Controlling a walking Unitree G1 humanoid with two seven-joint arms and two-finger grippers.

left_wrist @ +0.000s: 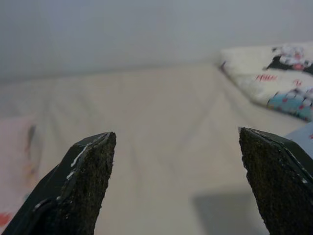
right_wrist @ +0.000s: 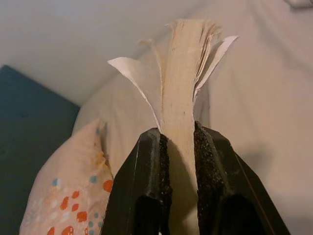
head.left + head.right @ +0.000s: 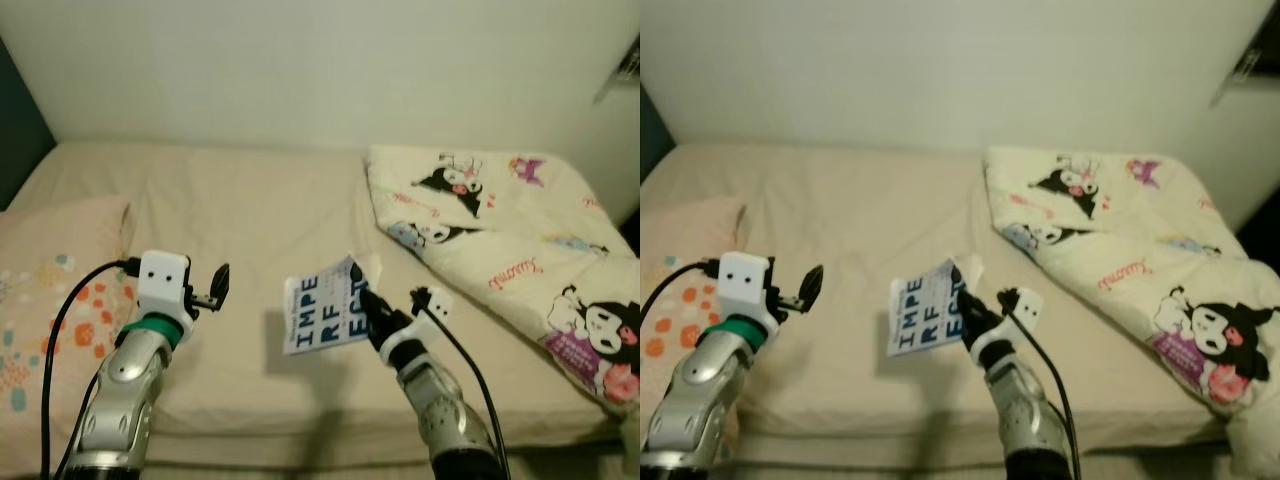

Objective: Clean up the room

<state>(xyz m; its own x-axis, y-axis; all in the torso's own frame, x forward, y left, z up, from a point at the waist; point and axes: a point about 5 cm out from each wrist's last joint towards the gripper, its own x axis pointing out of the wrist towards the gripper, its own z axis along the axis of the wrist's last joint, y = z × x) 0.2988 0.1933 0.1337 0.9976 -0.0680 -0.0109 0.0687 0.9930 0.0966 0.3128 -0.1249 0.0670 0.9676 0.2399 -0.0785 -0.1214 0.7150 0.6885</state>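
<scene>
Gripping the book (image 3: 322,312) at centre frame, the right gripper (image 3: 366,304) is clamped on its edge — pages fanned, lifted above the bed (image 3: 250,220). Left gripper (image 3: 215,287) hangs at lower left, fingers spread wide, nothing in them — pillow (image 3: 45,290) beside it, blanket (image 3: 500,240) at right.

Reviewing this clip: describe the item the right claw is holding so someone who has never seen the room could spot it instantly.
Start at the beige bed, with a dotted pillow on the robot's left and a cartoon-print quilt on its right. Above the bare middle, the right claw is shut on a paperback book, held off the sheet. Its white cover with big dark-blue block letters sets it apart.
</scene>
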